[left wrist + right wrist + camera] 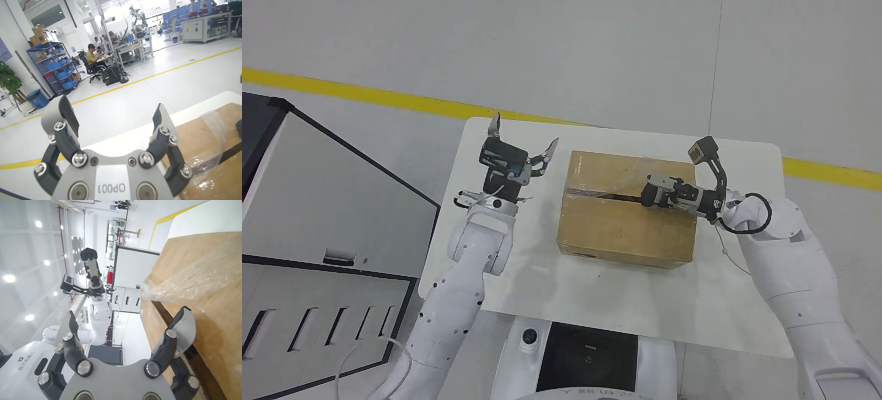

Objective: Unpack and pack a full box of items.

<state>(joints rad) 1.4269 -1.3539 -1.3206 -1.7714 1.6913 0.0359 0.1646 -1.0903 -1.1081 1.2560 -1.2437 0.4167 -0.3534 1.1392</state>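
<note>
A brown cardboard box point(627, 208) stands in the middle of the white table point(642, 290). Crumpled clear tape point(189, 283) hangs loose along its top seam. My right gripper point(647, 191) lies over the box top at that seam. In the right wrist view it point(128, 321) is open, with one fingertip point(186, 321) over the dark gap between the flaps and the other off the box in the air. My left gripper point(522, 140) is held above the table's far left corner, open and holding nothing point(113, 115), with the box point(208, 123) beside it.
A white cabinet with a dark frame point(322, 200) stands close to the table's left side. A yellow floor line point(362, 92) runs behind the table. Bare tabletop lies in front of the box and to its left.
</note>
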